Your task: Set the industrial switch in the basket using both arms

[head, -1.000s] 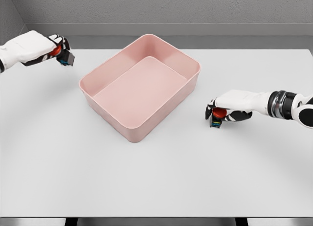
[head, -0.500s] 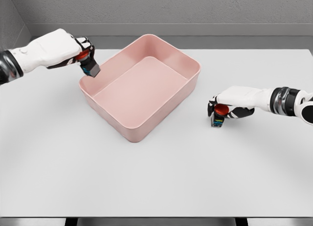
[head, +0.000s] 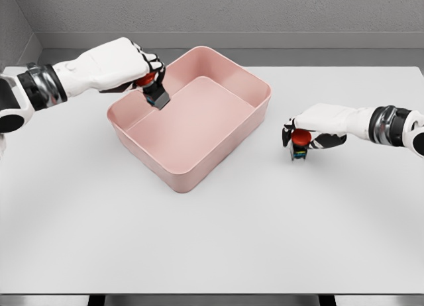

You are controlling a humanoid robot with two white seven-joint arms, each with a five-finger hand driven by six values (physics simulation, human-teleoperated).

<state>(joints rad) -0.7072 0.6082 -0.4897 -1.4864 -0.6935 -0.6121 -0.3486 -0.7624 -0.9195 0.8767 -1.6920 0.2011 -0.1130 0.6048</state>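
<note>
The left hand grips 1 red-capped, dark-bodied industrial switch over the pink basket at its 10 o'clock corner, while the right hand clasps a second switch at 3 o'clock on the table.

My left hand raised, reaching in from left, fingers curled in tight grasp, arm extended, wrist level. My right hand low at right, fingers wrapped in grasp, forearm stretched inward.
</note>
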